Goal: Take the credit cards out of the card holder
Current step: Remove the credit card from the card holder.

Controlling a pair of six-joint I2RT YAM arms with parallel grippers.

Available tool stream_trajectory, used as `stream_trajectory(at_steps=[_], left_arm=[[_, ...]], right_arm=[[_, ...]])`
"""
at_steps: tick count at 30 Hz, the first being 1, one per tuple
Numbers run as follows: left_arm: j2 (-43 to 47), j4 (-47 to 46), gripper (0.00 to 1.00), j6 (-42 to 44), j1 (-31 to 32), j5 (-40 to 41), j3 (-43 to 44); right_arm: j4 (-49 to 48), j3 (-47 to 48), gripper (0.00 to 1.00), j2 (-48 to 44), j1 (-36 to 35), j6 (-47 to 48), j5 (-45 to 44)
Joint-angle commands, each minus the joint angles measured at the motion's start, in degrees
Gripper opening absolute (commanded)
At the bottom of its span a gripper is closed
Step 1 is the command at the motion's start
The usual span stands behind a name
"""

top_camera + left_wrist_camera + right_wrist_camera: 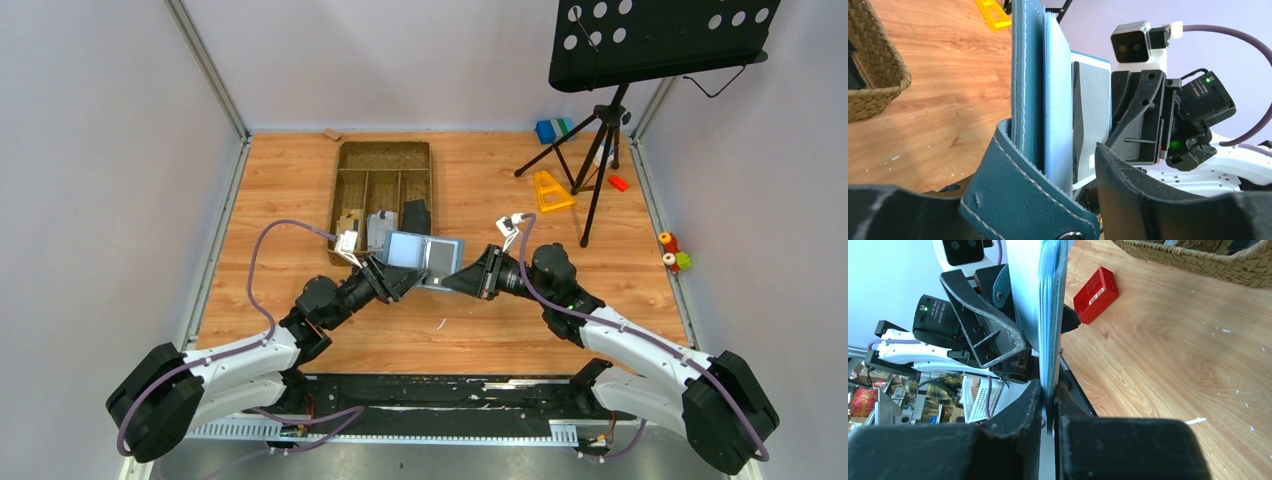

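The wallet [425, 258] is spread open between the two grippers. The right gripper [465, 278] is pinched tight on the wallet's edge on its own side, its fingers nearly meeting on the blue leaf. The left gripper [403, 282] has its jaws apart with the wallet's other leaf and its strap standing between them, and I cannot tell whether they press on it. A grey card [442, 258] sits in the leaf nearer the right gripper.

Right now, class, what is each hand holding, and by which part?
Right hand pinches the wallet by its right edge; left hand brackets its left half, grip unclear.
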State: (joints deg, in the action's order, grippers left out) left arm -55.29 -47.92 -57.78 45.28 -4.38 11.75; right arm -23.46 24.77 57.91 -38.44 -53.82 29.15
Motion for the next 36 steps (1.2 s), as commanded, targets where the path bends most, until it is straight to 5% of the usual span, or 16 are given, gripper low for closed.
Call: stream_trajectory(at_steps=[1,10,16,22,27,36], left_arm=[[0.62,-2.86,0.55,-0.4,0.09,2.05,1.17],[-0.91,-2.77,0.53,-0.49,0.09,0.51,1.98],[-2.53,-3.37,0.38,-0.7,0.07,-0.28,2.43],[-1.59,-3.7,0.11,-1.1,0.08,0.5,1.68],[0.26,-1.59,0.02,-1.17,0.08,1.04,1.27],[2.28,-2.09,0.0,-1.53,0.12,0.35,0.61]], right_arm=[[-4.7,1.04,0.0,-1.56,0.16,-0.66,1.51],[-5.29,1.34,0.0,-1.24,0.19,-0.69,3.54],[-6.11,1.75,0.02,-0.72,0.16,-0.88,4.98],[-5.56,1.26,0.31,-1.69,0.27,-0.31,3.72],[-2.65,1.68,0.47,-3.39,0.22,1.23,0.68],[-1.08,2.44,0.32,-2.18,0.37,1.04,-1.39]])
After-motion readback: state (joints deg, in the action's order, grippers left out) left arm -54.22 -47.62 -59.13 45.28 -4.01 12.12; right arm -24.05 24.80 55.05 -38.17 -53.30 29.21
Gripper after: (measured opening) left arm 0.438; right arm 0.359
